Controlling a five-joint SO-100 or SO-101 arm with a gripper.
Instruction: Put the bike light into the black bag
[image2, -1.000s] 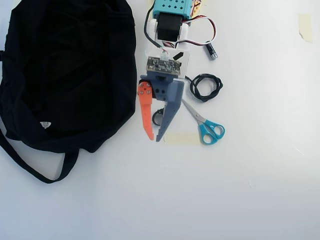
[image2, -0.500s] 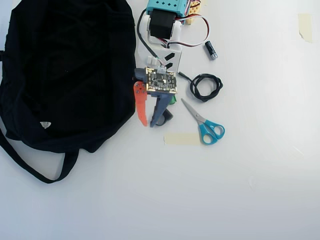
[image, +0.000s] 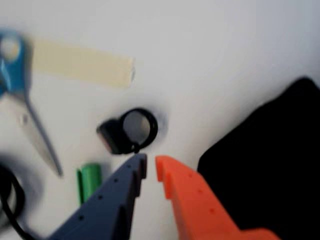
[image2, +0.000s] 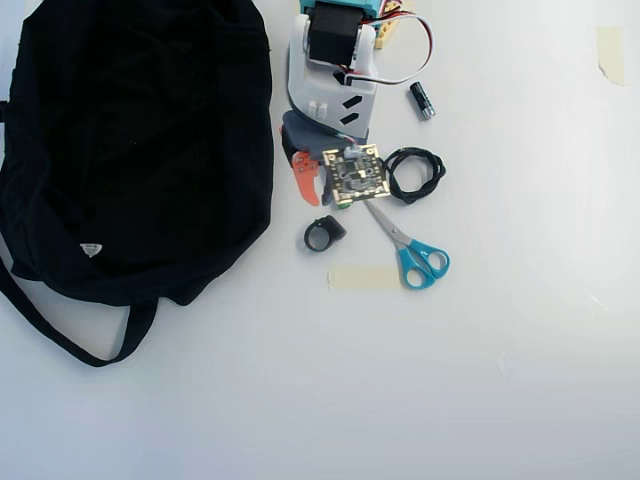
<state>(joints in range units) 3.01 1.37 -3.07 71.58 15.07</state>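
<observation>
The bike light (image: 127, 131), a small black stub with a ring strap, lies on the white table just beyond my fingertips; it also shows in the overhead view (image2: 323, 235). My gripper (image: 150, 165) has a grey finger and an orange finger with a narrow gap between the tips, and it holds nothing. In the overhead view the gripper (image2: 315, 195) hovers just above the light. The black bag (image2: 130, 140) lies floppy at the left of the overhead view, its edge close to the gripper, and it fills the right side of the wrist view (image: 270, 165).
Blue-handled scissors (image2: 410, 250) and a strip of tape (image2: 363, 278) lie beside the light. A coiled black cable (image2: 413, 172) and a small black cylinder (image2: 422, 100) lie near the arm's base. A green object (image: 89, 181) lies under the grey finger.
</observation>
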